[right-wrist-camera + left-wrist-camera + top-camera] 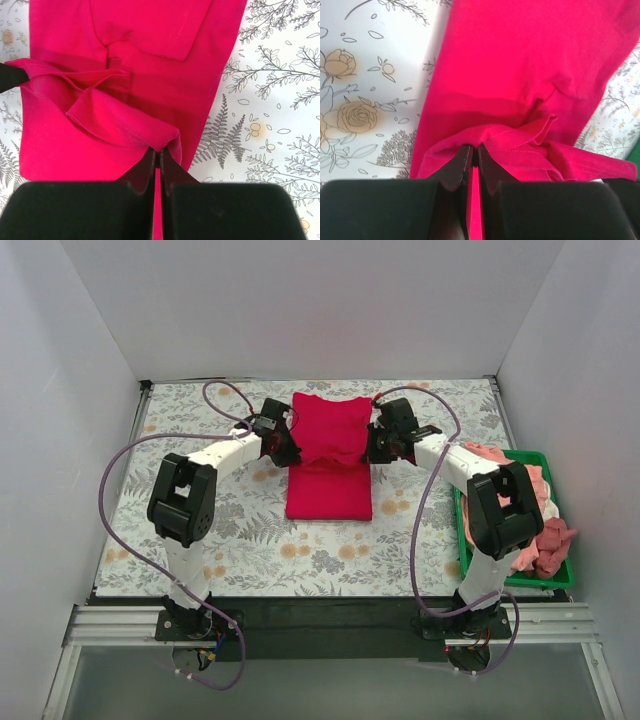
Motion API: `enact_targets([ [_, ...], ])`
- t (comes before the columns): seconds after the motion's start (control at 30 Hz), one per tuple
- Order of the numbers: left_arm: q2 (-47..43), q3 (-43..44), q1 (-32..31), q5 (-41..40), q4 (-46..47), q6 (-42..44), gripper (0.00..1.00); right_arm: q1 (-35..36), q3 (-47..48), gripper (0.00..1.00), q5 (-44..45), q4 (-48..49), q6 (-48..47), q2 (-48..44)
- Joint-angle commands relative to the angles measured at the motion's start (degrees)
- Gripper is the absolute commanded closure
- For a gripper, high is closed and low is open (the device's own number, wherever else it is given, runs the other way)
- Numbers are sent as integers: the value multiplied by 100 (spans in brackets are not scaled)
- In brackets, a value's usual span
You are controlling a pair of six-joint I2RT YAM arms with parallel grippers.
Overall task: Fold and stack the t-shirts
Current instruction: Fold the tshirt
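Mid-fold on crimson t-shirt (pixel 330 490), centre of table (pixel 250 530); left claw (pixel 472 148) and right claw (pixel 156 151) each pinching a lifted corner; carry level, keep cloth taut, land edges flush.

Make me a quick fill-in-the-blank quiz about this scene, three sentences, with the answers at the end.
1. The left gripper and right gripper each pinch the ___ shirt.
2. The pink shirts lie in a ___ bin.
3. That bin stands beside the ___ arm.

Missing words: red; green; right.
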Motion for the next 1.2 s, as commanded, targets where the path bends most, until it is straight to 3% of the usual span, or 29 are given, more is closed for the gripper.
enact_targets([
  [0.0,60,237,114,59,-22,169,96,-102,325,99,-230,173,-77,193],
  [0.1,227,342,122,156,-13,239,89,-172,386,99,-317,173,-33,334],
  [0.13,262,377,131,208,-22,266,86,-181,395,93,-344,165,-24,378],
  [0.17,323,439,131,270,-30,292,74,-207,413,83,-371,173,-24,395],
  [0.2,332,448,123,314,-74,292,66,-225,430,60,-484,165,-59,404],
  [0.23,324,448,122,323,-74,292,55,-234,431,51,-511,156,-68,387],
  [0.27,245,439,122,323,-74,284,29,-234,431,44,-511,165,-111,361],
  [0.33,140,396,131,288,-66,284,12,-243,404,34,-520,165,-155,238],
  [0.57,-756,-306,122,384,22,65,9,-225,-305,25,-1047,235,-226,-482],
  [0.6,-870,-456,131,419,48,20,9,-216,-499,14,-1100,270,-200,-736],
  [0.67,-1257,-991,131,621,101,-76,8,-216,-1112,12,-1126,384,-112,-1027],
  [0.7,-1397,-1185,114,657,171,-103,8,-216,-1308,2,-1144,419,-94,-1341],
  [0.87,-2197,-2572,52,999,435,-270,7,-208,-2442,2,-1398,612,64,-2108],
  [1.03,-2471,-3286,-53,1131,646,-446,7,-164,-3234,3,-1540,920,354,-2513],
  [1.17,-2498,-3524,-89,1132,839,-455,10,-93,-3366,13,-1470,1140,521,-2443],
])
